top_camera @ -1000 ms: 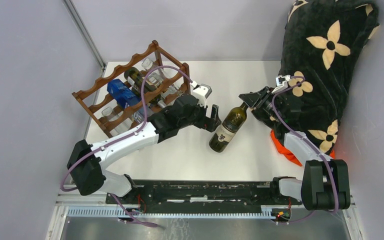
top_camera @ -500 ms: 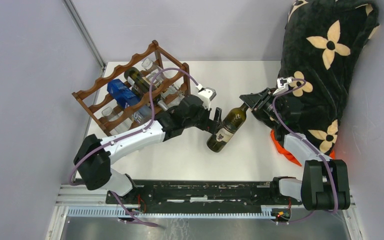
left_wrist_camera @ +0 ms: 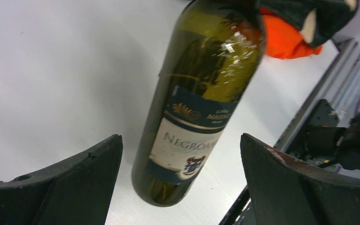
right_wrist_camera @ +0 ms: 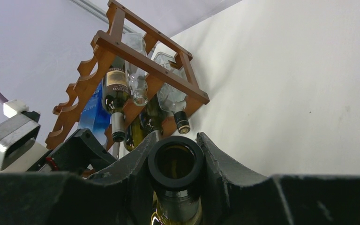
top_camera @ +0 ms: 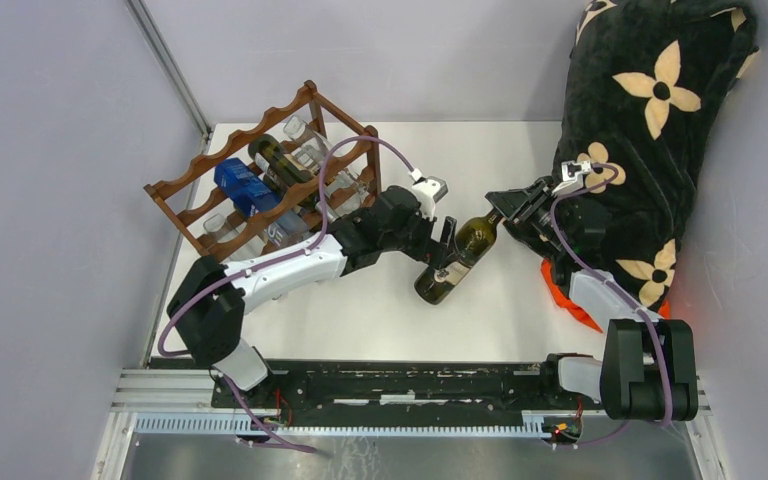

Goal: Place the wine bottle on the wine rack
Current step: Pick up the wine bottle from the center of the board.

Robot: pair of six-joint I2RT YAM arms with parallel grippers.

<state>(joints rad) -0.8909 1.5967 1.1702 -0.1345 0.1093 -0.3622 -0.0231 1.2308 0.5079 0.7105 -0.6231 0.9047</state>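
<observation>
The dark green wine bottle [top_camera: 457, 258] with a white and blue label is held slanted over the white table, neck up and toward the right. My right gripper [top_camera: 500, 210] is shut on its neck; the right wrist view shows the open bottle mouth [right_wrist_camera: 176, 164] between the fingers [right_wrist_camera: 136, 164]. My left gripper [top_camera: 447, 250] is open, one finger on each side of the bottle's body [left_wrist_camera: 201, 98] and apart from it. The reddish-brown wine rack [top_camera: 260, 180] stands at the back left, holding several bottles and a blue box; it also shows in the right wrist view [right_wrist_camera: 136, 56].
A black blanket with cream flowers [top_camera: 650, 100] is heaped at the back right, with an orange item [top_camera: 570, 300] under it, also in the left wrist view [left_wrist_camera: 286, 37]. Grey walls close the left and back. A black rail [top_camera: 410, 385] runs along the near edge.
My left arm has reached to the right, and its open fingers now straddle the bottle's body. The right gripper has kept its hold on the neck; the bottle shifted slightly.
</observation>
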